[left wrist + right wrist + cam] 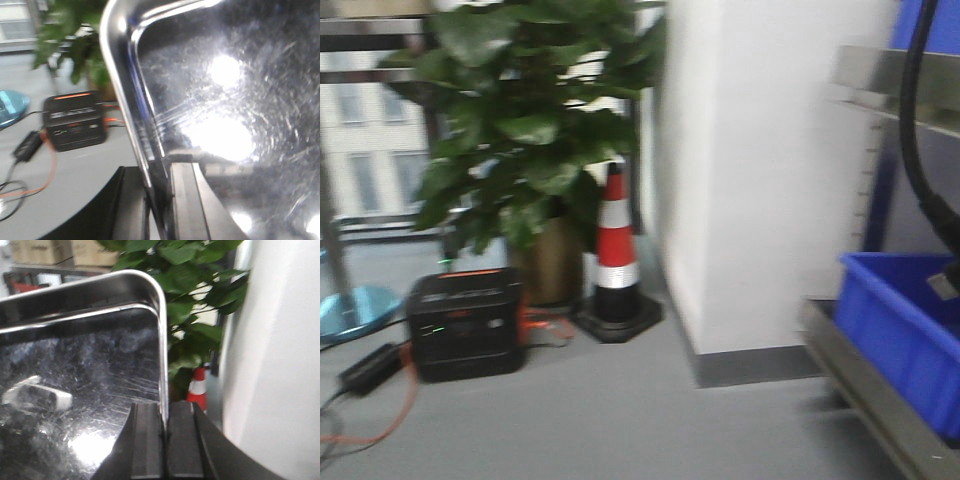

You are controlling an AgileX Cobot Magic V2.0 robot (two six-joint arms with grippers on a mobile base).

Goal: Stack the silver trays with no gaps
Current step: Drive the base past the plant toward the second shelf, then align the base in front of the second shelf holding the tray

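Where the front view looks: a blurred floor scene, with a potted plant (520, 130) at far left, a red-and-white traffic cone (617, 250) just right of its pot, and a black box (465, 322) with an orange lead nearer on the grey floor.
Front view, right side: a white pillar (760, 180); a blue bin (905, 330) sits on a steel shelf (865, 405), with a black cable (912, 110) hanging above it.
Left wrist view, tray: a silver tray (225, 100) fills the right of the frame, held up with the floor behind it, its scratched base glaring with light spots.
Left wrist view, end effector: the left end effector (160, 197) is clenched on the tray's left rim, one dark finger (131, 205) outside and the other inside against the base.
Right wrist view, tray: a silver tray (80, 370) fills the left, rounded corner at the top, with the plant and cone behind it to the right.
Right wrist view, end effector: the right end effector (164, 437) is clamped on the right rim — a finger on each side.
One tray or two: cannot tell.
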